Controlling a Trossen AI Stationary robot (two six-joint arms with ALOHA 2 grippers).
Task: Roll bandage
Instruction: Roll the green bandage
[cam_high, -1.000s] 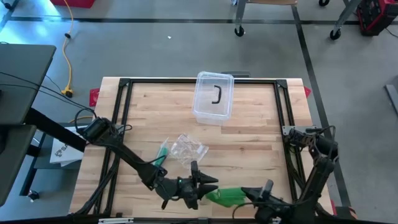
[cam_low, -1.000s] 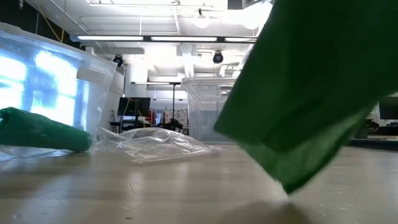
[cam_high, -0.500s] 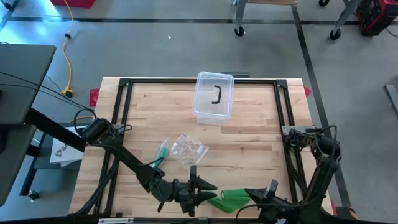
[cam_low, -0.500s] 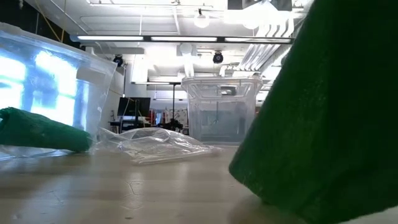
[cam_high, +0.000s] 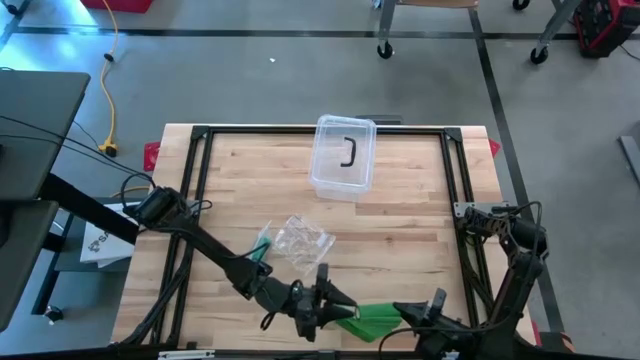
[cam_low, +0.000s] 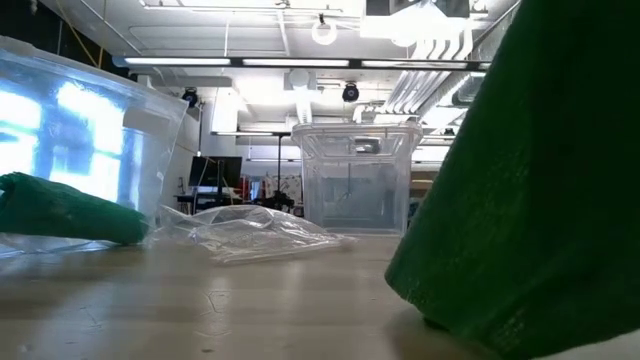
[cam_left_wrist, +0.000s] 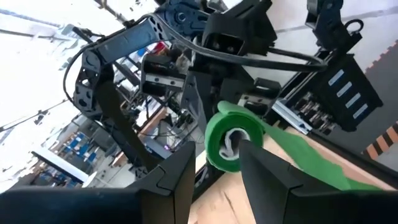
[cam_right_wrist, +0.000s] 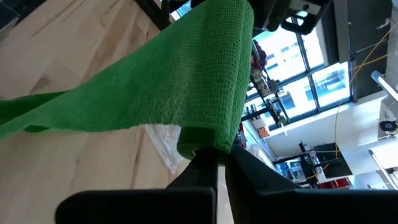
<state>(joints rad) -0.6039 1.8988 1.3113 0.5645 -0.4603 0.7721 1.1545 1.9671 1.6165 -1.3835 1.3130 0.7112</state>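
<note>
At the table's 6 o'clock edge: green bandage (cam_high: 372, 320) lies stretched between the two grippers, partly wound, loose tail hanging above the wood.
Left gripper (cam_high: 330, 303): at about 6 o'clock, just left of the bandage; fingers (cam_left_wrist: 267, 174) part-open around the rolled end, one finger poked into the roll's core in the left wrist view.
Right gripper (cam_high: 425, 312): at roughly 5 o'clock, clenched tight on the bandage's other end; right wrist view shows the cloth (cam_right_wrist: 186, 81) draped over the closed fingertips.
Clear tub (cam_high: 343, 157): at 12 o'clock on the table (cam_high: 400, 225), well apart from both arms; holds one small dark curved item (cam_high: 349, 153), nothing else visible inside.
Plastic wrapper (cam_high: 301, 240): crumpled, clear, near table centre, slightly toward 8 o'clock.
Second green roll (cam_high: 261, 245): just beside the wrapper at its 9 o'clock side; low view shows it (cam_low: 65, 210) lying flat on the wood.
Low view: bandage cloth (cam_low: 530, 200) fills the right side, close to the lens; tub (cam_low: 352, 178) upright behind the wrapper.
</note>
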